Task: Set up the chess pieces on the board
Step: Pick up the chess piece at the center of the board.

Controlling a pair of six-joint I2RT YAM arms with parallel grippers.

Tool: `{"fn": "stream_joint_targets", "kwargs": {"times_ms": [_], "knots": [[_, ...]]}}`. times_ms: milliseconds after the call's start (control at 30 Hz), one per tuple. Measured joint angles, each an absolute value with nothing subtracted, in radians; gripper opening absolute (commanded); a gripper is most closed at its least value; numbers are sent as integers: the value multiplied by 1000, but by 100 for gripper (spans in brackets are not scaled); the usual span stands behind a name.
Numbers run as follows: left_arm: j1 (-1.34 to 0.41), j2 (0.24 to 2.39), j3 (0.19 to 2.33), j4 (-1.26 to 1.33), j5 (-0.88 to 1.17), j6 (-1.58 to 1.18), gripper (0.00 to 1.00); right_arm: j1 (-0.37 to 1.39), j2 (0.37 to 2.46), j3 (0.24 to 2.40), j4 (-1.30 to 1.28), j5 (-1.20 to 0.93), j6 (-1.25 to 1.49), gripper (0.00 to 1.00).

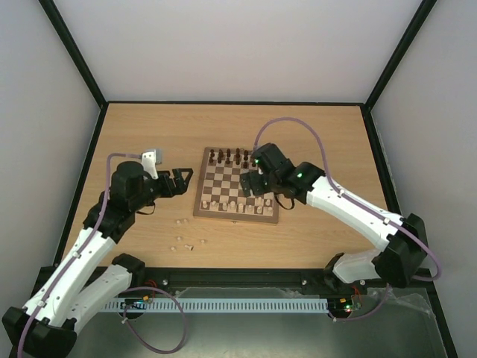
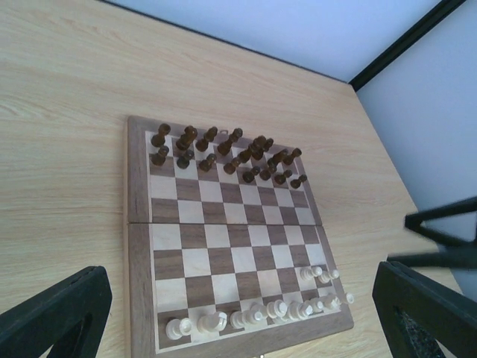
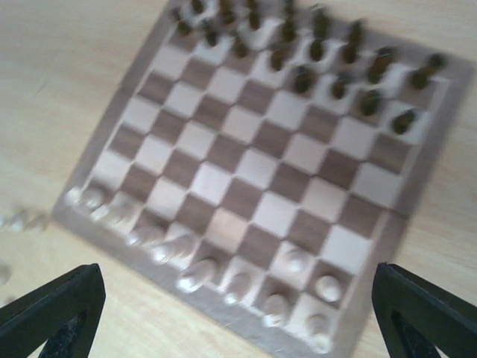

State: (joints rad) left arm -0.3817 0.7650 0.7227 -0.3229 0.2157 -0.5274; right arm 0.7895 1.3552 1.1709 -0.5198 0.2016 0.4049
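Note:
The board (image 1: 235, 185) lies mid-table with dark brown pieces (image 1: 229, 156) along its far edge. Several pale chess pieces (image 1: 237, 206) stand along its near rows, and several more lie loose on the table (image 1: 186, 233) left of the board's near corner. My left gripper (image 1: 179, 181) is open and empty, hovering just off the board's left edge. Its view shows the board (image 2: 140, 224) and the pale row (image 2: 253, 315) between its fingers (image 2: 71, 306). My right gripper (image 1: 254, 183) is open and empty above the board's right side. Its blurred view shows pale pieces (image 3: 194, 272) below.
Black frame posts and white walls enclose the wooden table (image 1: 149, 134). A white tag (image 1: 151, 158) sits on the left arm's wrist. The right arm's purple cable (image 1: 298, 123) arcs over the table behind the board.

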Motion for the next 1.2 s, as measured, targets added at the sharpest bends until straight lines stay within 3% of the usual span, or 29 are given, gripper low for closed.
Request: {"fn": "stream_joint_targets", "kwargs": {"times_ms": [100, 367, 600, 933, 1200], "knots": [[-376, 726, 723, -321, 204, -536, 99, 861, 1361, 1153, -505, 148, 399, 99], [-374, 579, 732, -323, 179, -573, 99, 1104, 1493, 1143, -406, 34, 377, 69], [-374, 482, 817, -368, 136, -583, 99, 1246, 1747, 1256, -404, 103, 347, 61], [-374, 416, 884, -439, 131, -599, 99, 1291, 1906, 1337, -418, 112, 338, 48], [-374, 412, 886, -459, 130, -599, 99, 1291, 1968, 1366, -433, 108, 345, 31]]}}
